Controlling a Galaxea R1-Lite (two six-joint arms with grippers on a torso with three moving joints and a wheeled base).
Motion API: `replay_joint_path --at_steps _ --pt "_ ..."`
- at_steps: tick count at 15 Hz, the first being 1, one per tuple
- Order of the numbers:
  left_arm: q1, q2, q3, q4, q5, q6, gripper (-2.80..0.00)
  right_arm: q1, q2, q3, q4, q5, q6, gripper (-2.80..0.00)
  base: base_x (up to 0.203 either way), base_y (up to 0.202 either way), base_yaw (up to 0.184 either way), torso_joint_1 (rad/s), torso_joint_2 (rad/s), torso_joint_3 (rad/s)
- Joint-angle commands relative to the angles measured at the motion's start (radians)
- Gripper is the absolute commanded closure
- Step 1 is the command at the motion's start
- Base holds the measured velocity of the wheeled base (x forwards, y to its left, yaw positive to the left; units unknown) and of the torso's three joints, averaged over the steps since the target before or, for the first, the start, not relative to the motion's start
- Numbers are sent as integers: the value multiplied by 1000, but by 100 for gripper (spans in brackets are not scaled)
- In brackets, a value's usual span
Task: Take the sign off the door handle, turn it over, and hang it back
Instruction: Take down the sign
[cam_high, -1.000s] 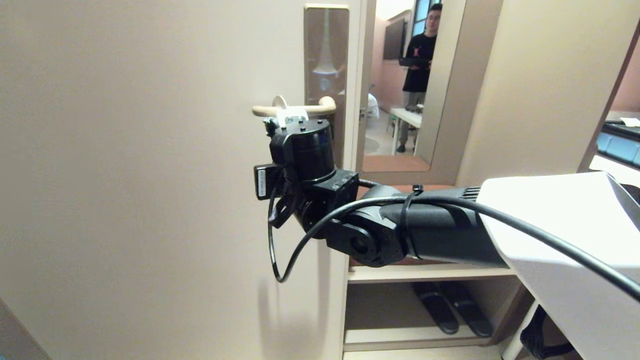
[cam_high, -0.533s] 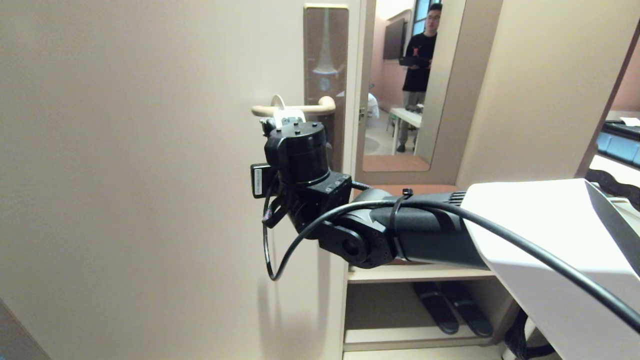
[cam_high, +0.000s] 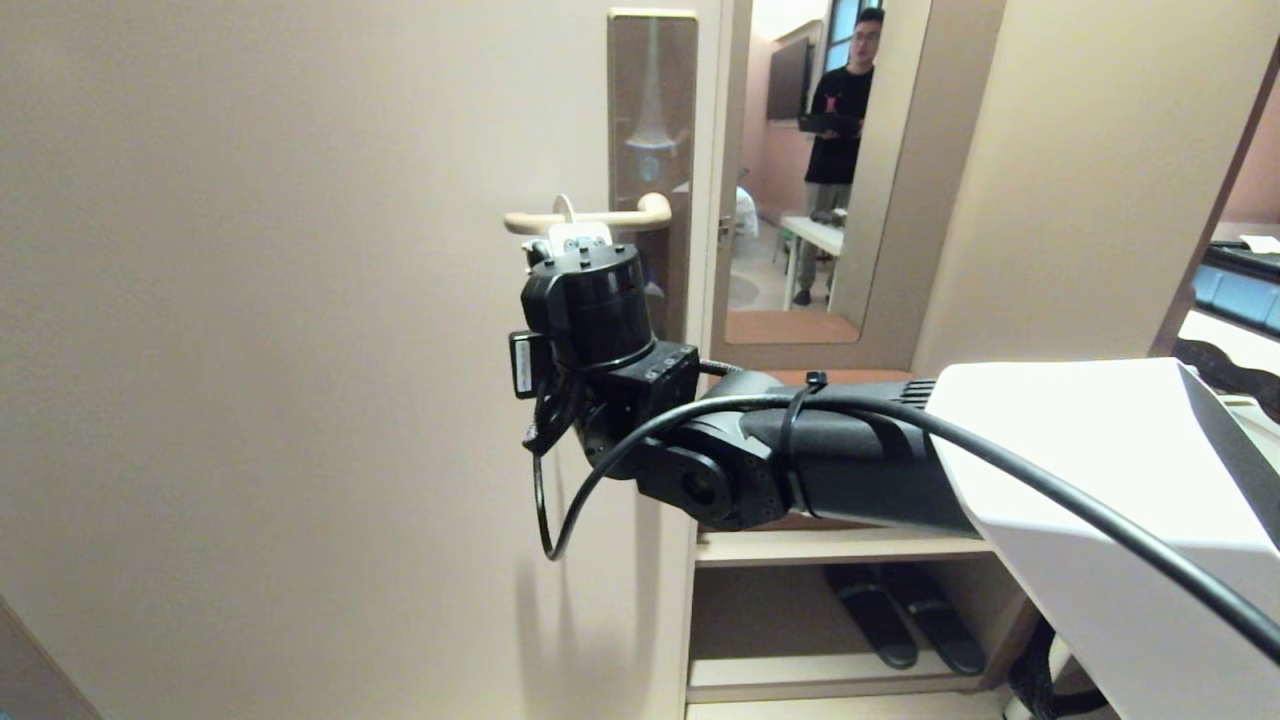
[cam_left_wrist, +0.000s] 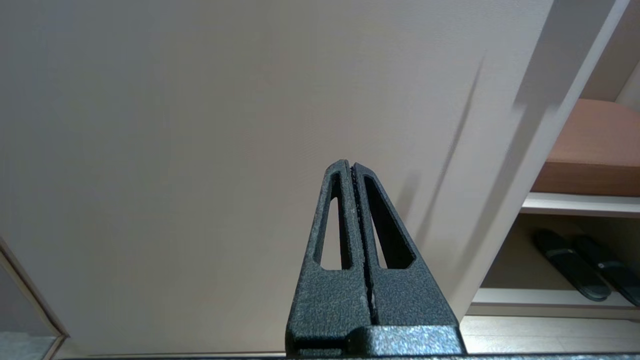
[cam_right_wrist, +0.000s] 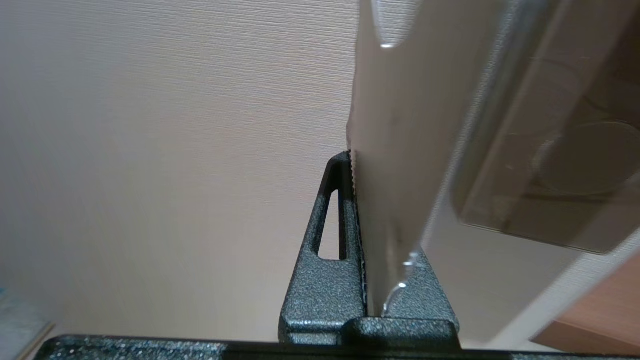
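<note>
The beige door handle (cam_high: 625, 216) juts left from its brown plate (cam_high: 652, 100) on the cream door (cam_high: 300, 300). The sign (cam_high: 581, 236) shows as a white sliver just under the lever, with a thin top edge above it. I cannot tell whether the lever passes through its hole. My right wrist sits directly below the lever and hides the rest. In the right wrist view my right gripper (cam_right_wrist: 352, 156) is shut on the sign (cam_right_wrist: 400, 150), which stands edge-on beside the plate (cam_right_wrist: 550, 165). My left gripper (cam_left_wrist: 352, 166) is shut and empty, low, facing the door.
A person (cam_high: 838, 120) shows in the mirror right of the door. Right of the door are open shelves with dark slippers (cam_high: 900, 620) on the lower one. My white right forearm (cam_high: 1100, 480) fills the lower right.
My right wrist has shifted a little to the left under the lever with the sign in it. The sign's edge above the lever now looks narrower. The left arm has kept still.
</note>
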Motion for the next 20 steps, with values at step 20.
replay_joint_path --at_steps 20 --pt "0 0 0 0 1 -1 0 3 58 -50 -80 -35 -19 0 0 0 0 0 0 0"
